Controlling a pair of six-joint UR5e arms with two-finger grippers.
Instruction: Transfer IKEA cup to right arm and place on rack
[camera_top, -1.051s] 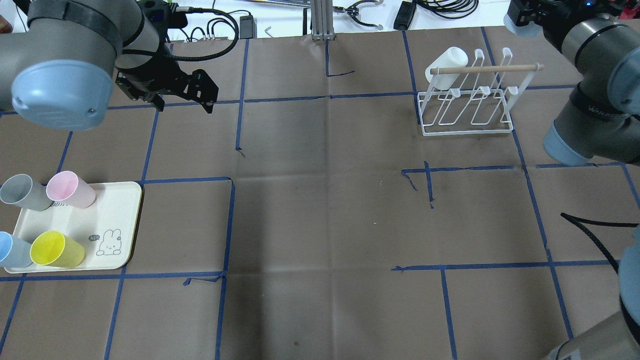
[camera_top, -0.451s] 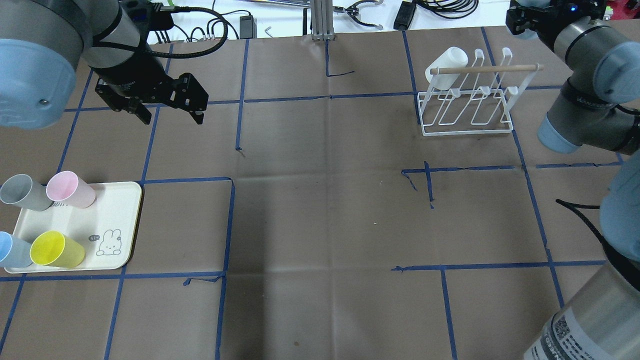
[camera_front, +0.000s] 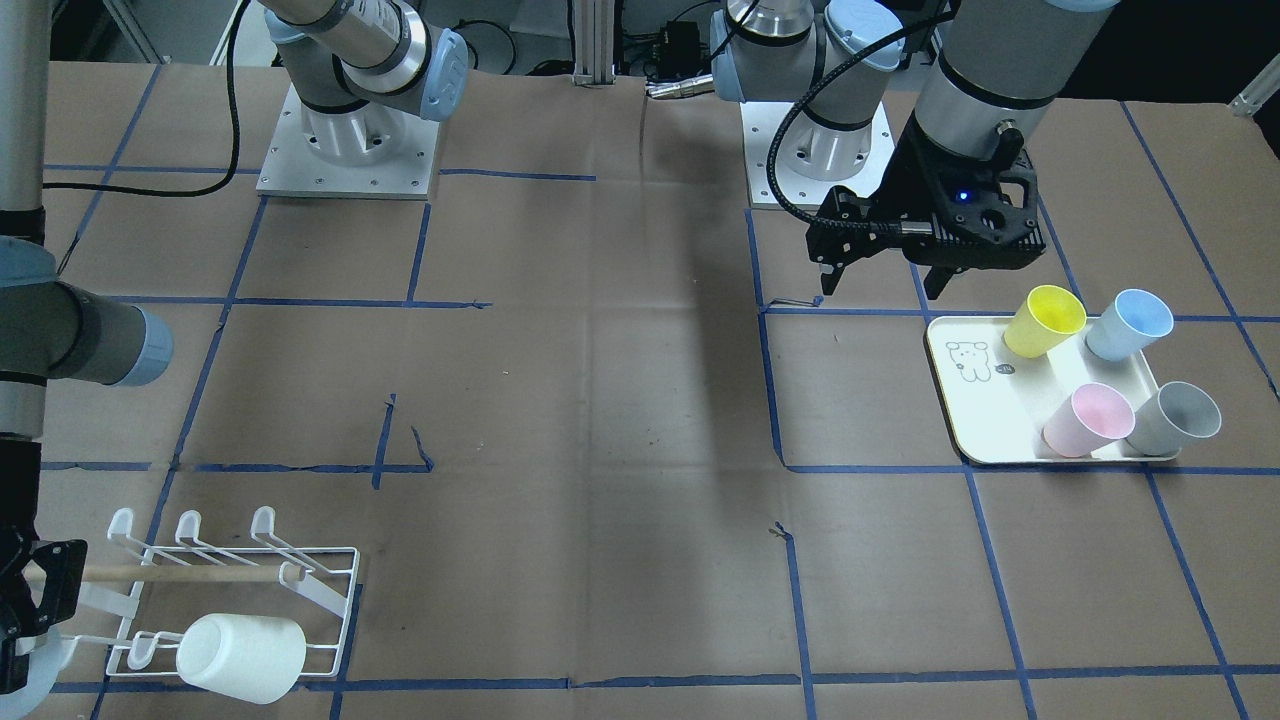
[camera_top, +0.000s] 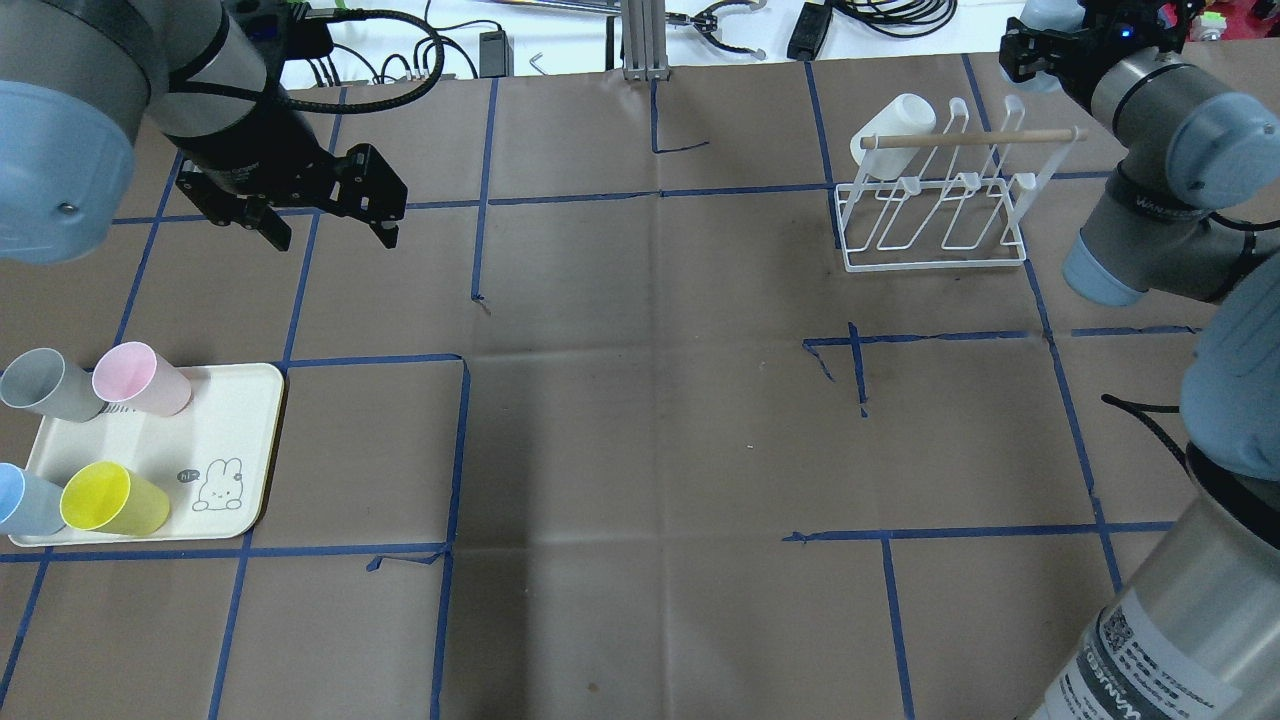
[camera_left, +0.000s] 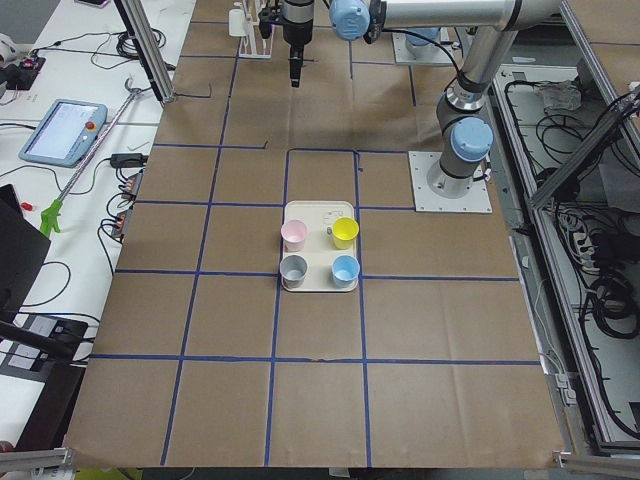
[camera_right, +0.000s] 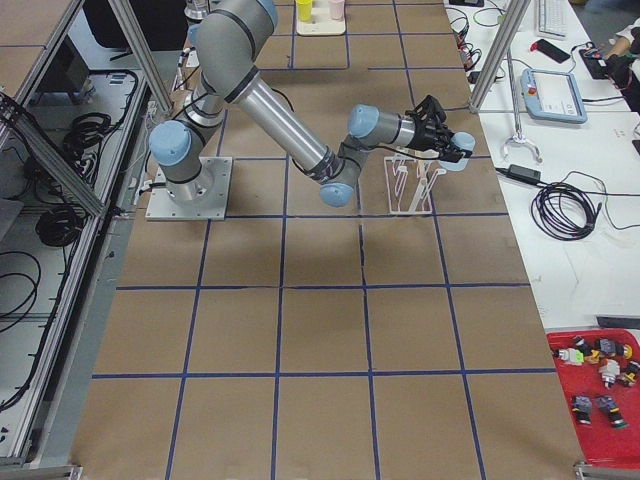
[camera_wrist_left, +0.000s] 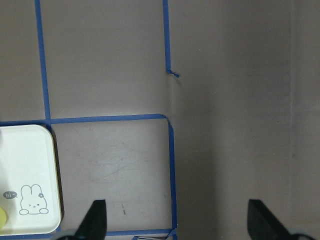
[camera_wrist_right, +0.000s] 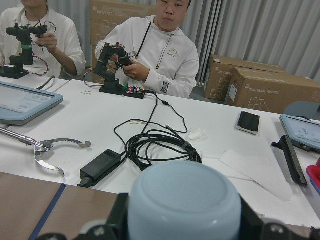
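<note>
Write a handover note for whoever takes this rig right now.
Left claw: open, empty, hovers over the table beyond the tray.
Right claw: shut on a pale blue cup, in the air close by the rack.
Done: a white cup hangs on a corner prong. The handover seems done, since the right claw has the cup.
Left: hang the held cup on a free prong. On the tray wait four cups: grey, pink, yellow, blue.

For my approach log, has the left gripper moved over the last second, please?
Yes: overhead, the left gripper moved leftward, closer to the tray.
</note>
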